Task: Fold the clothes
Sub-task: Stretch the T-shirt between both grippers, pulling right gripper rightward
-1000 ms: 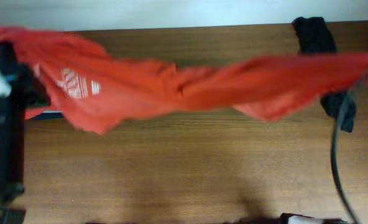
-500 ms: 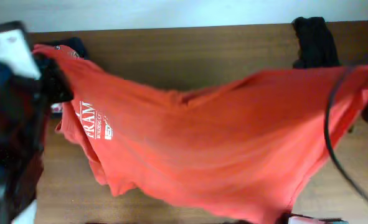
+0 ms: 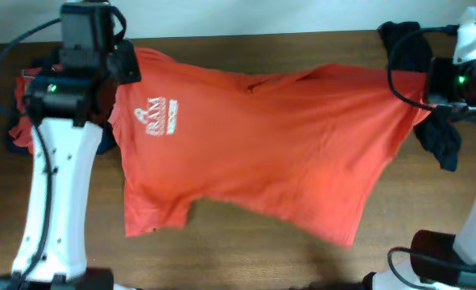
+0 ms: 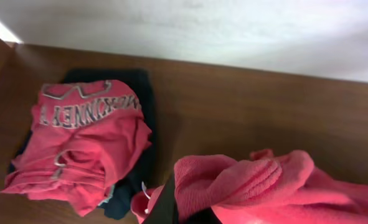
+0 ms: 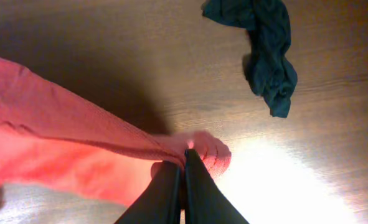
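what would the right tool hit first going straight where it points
Past the orange-red shirt that the right tool grips, probably bare table; the dark garment lies off right. Depth unclear.

The right gripper (image 5: 184,155) has its jaws pressed together on a bunched edge of the orange-red T-shirt (image 5: 59,146). From this grip the cloth stretches away to the left, above the wooden worktop (image 5: 109,50). A dark garment (image 5: 268,53) lies crumpled at the upper right, well apart from the shirt.
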